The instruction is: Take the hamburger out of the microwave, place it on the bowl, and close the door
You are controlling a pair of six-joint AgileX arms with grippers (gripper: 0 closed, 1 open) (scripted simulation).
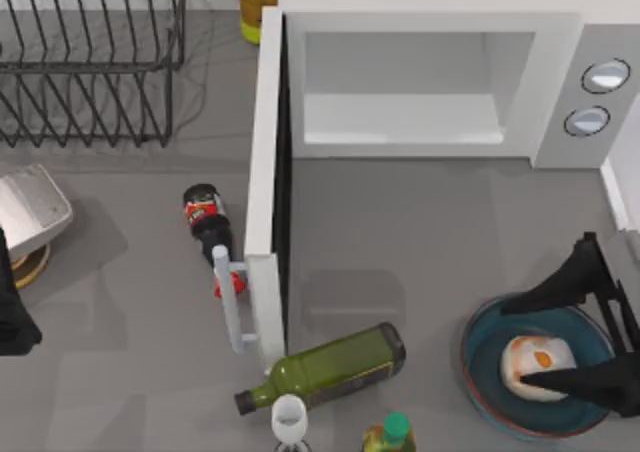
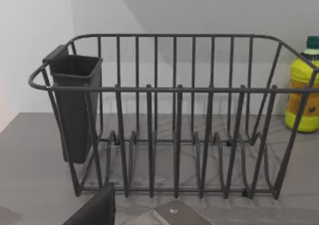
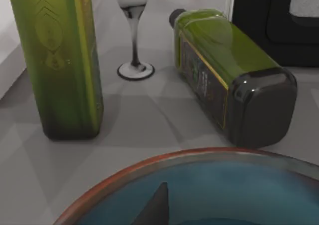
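The white microwave (image 1: 430, 32) stands at the back with its cavity bare. Its door (image 1: 262, 152) swings out toward the front, and the pale bar handle (image 1: 232, 302) is on its left face. At the front right the blue bowl (image 1: 480, 357) holds the hamburger (image 1: 535, 360), a pale lump with an orange spot. My right gripper (image 1: 516, 344) hangs over the bowl, open. One finger sits beyond the hamburger and the other lies along its near edge. The bowl's brownish rim (image 3: 149, 165) and one dark fingertip (image 3: 154, 210) show in the right wrist view. My left arm (image 1: 12, 312) is parked at the table's left edge.
A green oil bottle (image 1: 330, 367) lies between the door's end and the bowl. A wine glass (image 1: 289, 419) and an upright green bottle (image 1: 388, 434) stand at the front edge. A dark soda bottle (image 1: 207, 222) lies left of the door. A wire dish rack (image 1: 90, 52) and a yellow bottle (image 1: 256, 2) stand at the back left.
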